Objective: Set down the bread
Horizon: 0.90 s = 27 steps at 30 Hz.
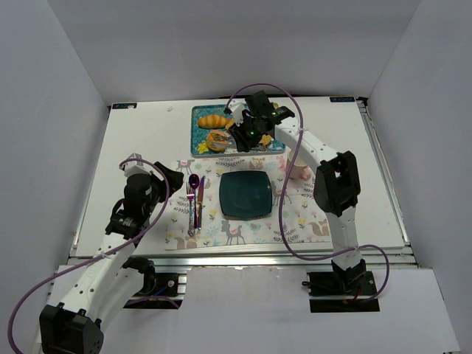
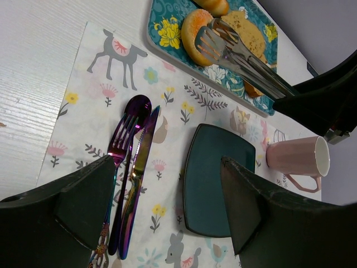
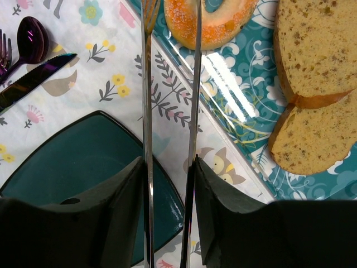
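The right gripper [image 3: 168, 167] pinches the metal tongs [image 3: 146, 84], whose tips reach the bread [image 3: 209, 28] on the tray [image 3: 245, 106], at 11 o'clock from the plate [image 1: 247, 195]. The left gripper [image 2: 167, 170] has its fingers spread wide.

Those tongs [image 3: 146, 111] gleam: bare polished metal, mirror-bright. At their tips the bread [image 3: 212, 28] looks grainy, with a sugary orange crust. Under it the tray [image 3: 234, 89] is glossy and streaked with glare. Right of the tips, the bread slices [image 3: 318, 50] are matt and porous. Beneath the tong arms, the placemat [image 3: 111, 61] looks flat and matt, and the plate [image 3: 72, 162] has a smooth satin sheen.
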Available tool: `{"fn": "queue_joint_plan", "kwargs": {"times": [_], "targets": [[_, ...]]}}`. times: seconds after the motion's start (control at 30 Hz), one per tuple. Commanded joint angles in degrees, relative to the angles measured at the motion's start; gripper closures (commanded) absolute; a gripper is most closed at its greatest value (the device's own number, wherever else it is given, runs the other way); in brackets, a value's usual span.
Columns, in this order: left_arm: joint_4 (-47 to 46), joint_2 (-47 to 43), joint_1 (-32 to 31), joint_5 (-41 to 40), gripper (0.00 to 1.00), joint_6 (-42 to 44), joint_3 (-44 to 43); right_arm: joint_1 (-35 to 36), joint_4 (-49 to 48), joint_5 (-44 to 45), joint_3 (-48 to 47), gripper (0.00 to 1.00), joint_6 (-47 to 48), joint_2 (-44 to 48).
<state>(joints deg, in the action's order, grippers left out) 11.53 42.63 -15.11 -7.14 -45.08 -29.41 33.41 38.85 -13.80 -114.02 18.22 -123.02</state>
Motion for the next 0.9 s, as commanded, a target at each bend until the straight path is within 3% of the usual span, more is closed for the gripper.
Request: {"fn": "queue_joint_plan", "kwargs": {"times": [0.0,0.87], "targets": [[-1.25,-0.71,0.08,-0.77,0.15,-0.18,0.32,0.34,-2.73,0.62,-2.17,0.55,-0.29,4.10],[-0.19,-2.11,0.08,-1.30,0.15,-0.36,0.40,1.13,-3.43,2.99,0.20,0.53,0.50,2.79]]}}
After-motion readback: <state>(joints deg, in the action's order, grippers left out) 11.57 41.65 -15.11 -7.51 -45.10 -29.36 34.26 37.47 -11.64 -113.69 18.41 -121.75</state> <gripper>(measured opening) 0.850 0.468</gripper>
